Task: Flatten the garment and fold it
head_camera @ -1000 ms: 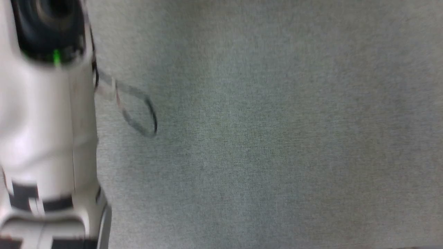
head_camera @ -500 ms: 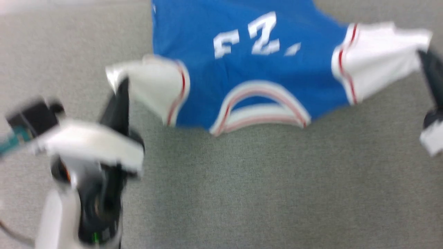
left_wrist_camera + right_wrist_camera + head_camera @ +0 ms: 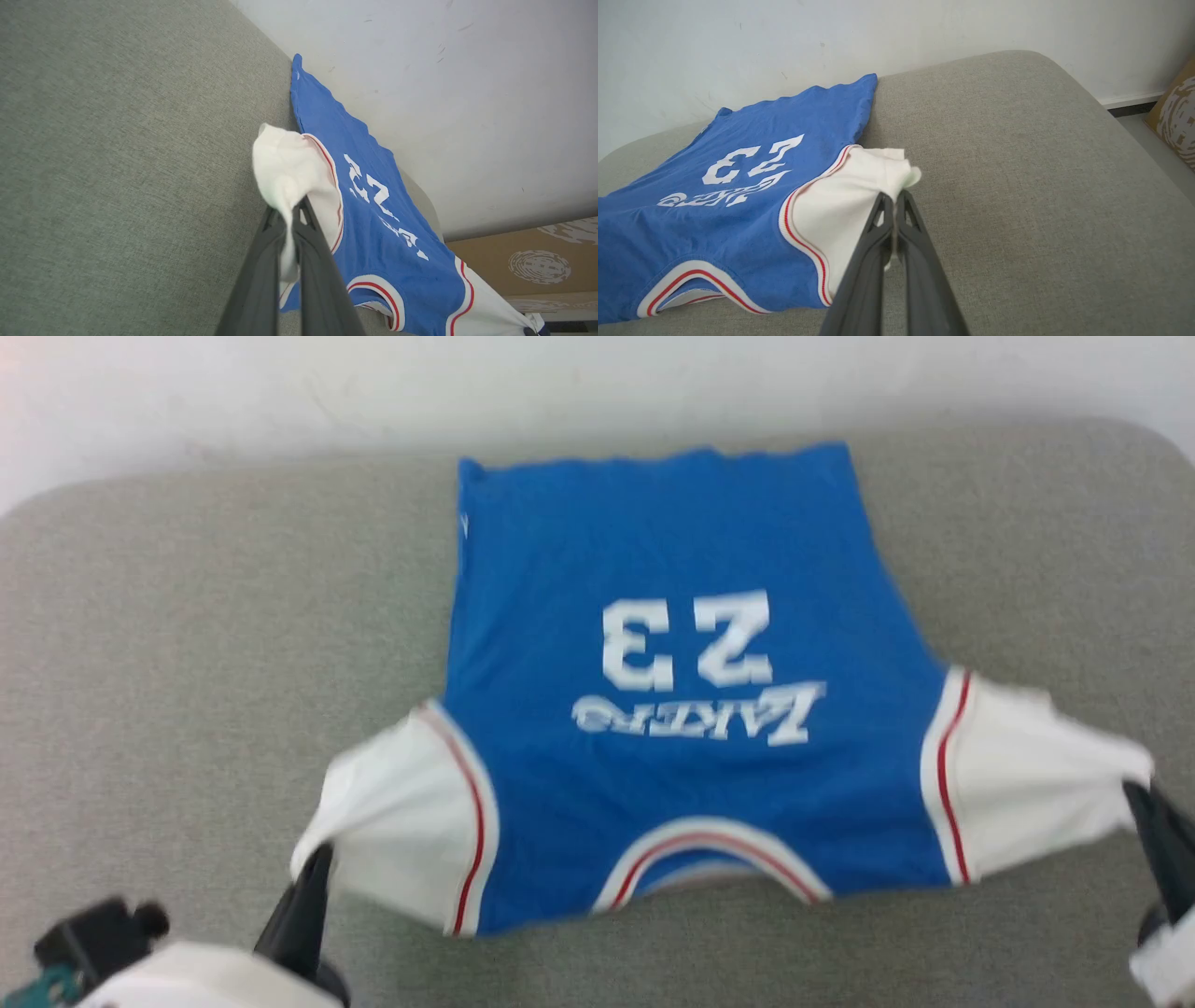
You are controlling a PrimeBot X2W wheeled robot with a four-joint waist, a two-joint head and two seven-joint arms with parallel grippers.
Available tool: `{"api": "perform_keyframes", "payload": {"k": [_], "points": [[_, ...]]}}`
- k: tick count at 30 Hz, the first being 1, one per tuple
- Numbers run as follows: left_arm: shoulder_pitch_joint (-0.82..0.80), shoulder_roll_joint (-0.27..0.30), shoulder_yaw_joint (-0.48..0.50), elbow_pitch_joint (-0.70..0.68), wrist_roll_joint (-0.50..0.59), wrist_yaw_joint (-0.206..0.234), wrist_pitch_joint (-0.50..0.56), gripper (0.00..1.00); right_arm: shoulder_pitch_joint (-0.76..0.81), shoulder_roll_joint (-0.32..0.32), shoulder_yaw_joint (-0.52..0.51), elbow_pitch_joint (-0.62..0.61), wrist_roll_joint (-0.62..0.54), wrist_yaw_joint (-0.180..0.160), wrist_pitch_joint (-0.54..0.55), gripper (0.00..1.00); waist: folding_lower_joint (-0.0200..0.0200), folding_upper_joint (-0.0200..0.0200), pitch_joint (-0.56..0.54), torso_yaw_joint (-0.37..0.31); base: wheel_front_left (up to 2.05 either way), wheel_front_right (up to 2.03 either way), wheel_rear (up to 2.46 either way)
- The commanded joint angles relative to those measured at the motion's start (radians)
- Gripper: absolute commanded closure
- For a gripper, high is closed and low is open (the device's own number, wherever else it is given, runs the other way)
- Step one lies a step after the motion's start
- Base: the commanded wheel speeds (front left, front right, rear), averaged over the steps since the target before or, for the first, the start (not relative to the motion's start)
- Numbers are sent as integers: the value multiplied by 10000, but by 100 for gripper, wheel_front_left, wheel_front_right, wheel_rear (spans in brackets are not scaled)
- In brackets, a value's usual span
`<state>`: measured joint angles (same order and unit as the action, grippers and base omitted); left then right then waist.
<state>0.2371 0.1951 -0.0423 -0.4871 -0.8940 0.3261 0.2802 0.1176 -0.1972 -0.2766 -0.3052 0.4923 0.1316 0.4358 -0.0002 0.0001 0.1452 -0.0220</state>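
- Blue T-shirt [image 3: 672,765] lies spread on the gray cushion [image 3: 187,663], hem by the white wall [image 3: 597,383].
- Left gripper [image 3: 286,214] comes in low, fingers pinched on one white sleeve's edge.
- Right gripper [image 3: 893,198], well apart, pinches the other sleeve.

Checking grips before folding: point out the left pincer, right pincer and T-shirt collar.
left pincer [image 3: 290,215], left wrist view, midway between its fingertips.
right pincer [image 3: 893,198], right wrist view, midway between its fingertips.
T-shirt collar [image 3: 709,829], head view, front band.

Grey fabric cushion [image 3: 187,616], rounded corners, set against a scuffed white wall [image 3: 597,383]. Printed cardboard box [image 3: 1176,112] and grey floor [image 3: 1143,135] beyond its right end.
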Motion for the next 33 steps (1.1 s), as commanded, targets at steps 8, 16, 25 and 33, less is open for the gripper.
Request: {"api": "perform_keyframes", "payload": {"k": [8,16,25,33], "points": [[1942,64,401,-521,-376,-247,-136,100,1976,926,-529,-834,17,-9,624,100,2,-1,-582,221,0,0,0],[1832,205,-48,-392,283,-209,-222,100,2256,814,-224,-852,-486,-9,593,100,2,-1,-547,244,0,0,0],[353,419,-1375,584,1730,-36,27,100,1590,69,877,1408,-1665,-9,-81,100,2,-1,-166,375,0,0,0],[-206,393,-1777,867,2165,72,107,100,899,16,1438,3628,-1935,-9,-747,100,2,-1,64,415,0,0,0]]}}
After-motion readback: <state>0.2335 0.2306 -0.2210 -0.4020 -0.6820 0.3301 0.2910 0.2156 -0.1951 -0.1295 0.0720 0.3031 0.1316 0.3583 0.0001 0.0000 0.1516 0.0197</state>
